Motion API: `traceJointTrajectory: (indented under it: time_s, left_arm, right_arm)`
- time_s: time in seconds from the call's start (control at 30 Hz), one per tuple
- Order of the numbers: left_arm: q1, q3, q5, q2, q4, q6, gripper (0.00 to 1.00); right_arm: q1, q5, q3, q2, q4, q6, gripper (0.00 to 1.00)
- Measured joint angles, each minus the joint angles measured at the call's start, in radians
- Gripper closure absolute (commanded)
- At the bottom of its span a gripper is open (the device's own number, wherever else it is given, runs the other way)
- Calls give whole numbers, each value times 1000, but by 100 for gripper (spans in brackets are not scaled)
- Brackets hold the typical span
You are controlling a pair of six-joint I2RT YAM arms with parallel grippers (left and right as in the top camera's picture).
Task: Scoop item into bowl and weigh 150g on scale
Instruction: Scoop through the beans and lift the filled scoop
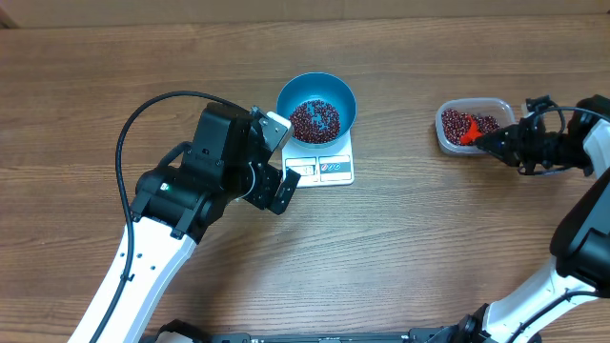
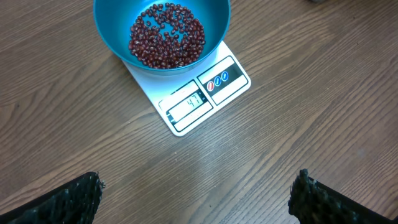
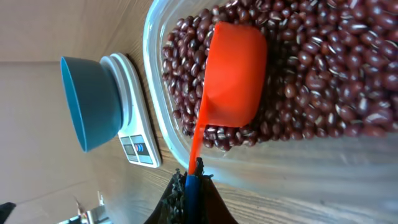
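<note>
The blue bowl [image 1: 317,107] [image 2: 160,34] [image 3: 90,102] sits on the white scale [image 1: 324,168] [image 2: 202,94] [image 3: 135,134] with a layer of red-brown beans [image 1: 314,120] [image 2: 166,36] in it. My left gripper [image 1: 277,157] [image 2: 198,193] hovers open just left of the scale, nothing between its fingers. My right gripper [image 1: 488,141] [image 3: 191,183] is shut on the handle of an orange scoop [image 1: 468,134] [image 3: 233,74]. The scoop's cup lies turned over on the beans [image 3: 323,68] in the clear tub [image 1: 472,125] [image 3: 155,87].
The clear plastic tub stands at the far right of the wooden table [image 1: 400,248], well apart from the scale. A black cable [image 1: 129,133] loops from the left arm over the table's left part.
</note>
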Motion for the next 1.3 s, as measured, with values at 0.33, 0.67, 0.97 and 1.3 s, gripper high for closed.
traceJointTrajectory:
  time_s: [0.33, 0.67, 0.97, 1.3]
  left_arm:
    - [0, 0, 0, 0, 0, 0, 0]
    - [0, 0, 0, 0, 0, 0, 0]
    - [0, 0, 0, 0, 0, 0, 0]
    - [0, 0, 0, 0, 0, 0, 0]
  right_arm:
    - [-34, -57, -1, 0, -43, -57, 96]
    - [-37, -106, -1, 0, -50, -82, 96]
    - [-53, -141, -1, 0, -51, -87, 96]
    - [-107, -169, -1, 0, -73, -105, 97]
